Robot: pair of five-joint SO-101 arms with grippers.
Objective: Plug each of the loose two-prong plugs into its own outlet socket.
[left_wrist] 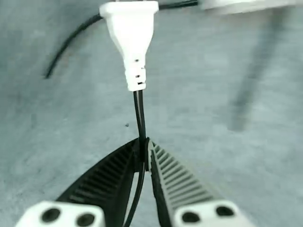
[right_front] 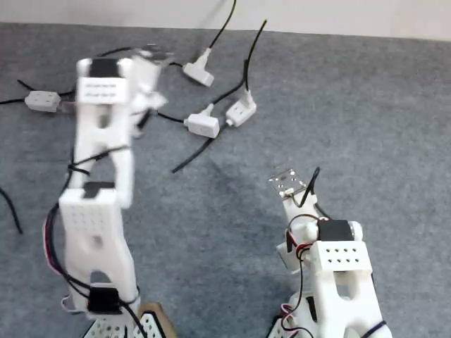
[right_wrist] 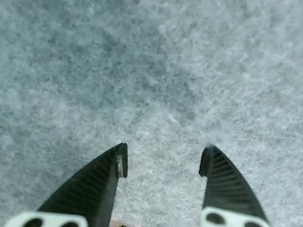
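— Jaws first: what are yours doing?
— Your left jaws are clenched on the black cord [left_wrist: 140, 118], just behind the white plug [left_wrist: 130, 42], which sticks out ahead of them over the grey desk [left_wrist: 227, 142]. Your right jaws stand released above bare desk.
— Will it plug in like that?
— I doubt it. The plug looks light and rigid, but the cord is limp, so it will likely swivel. Take hold on the plug's body. Farther off lie four white connectors [right_front: 203, 125].

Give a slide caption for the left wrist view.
Left gripper pinching the black cord behind a white plug.
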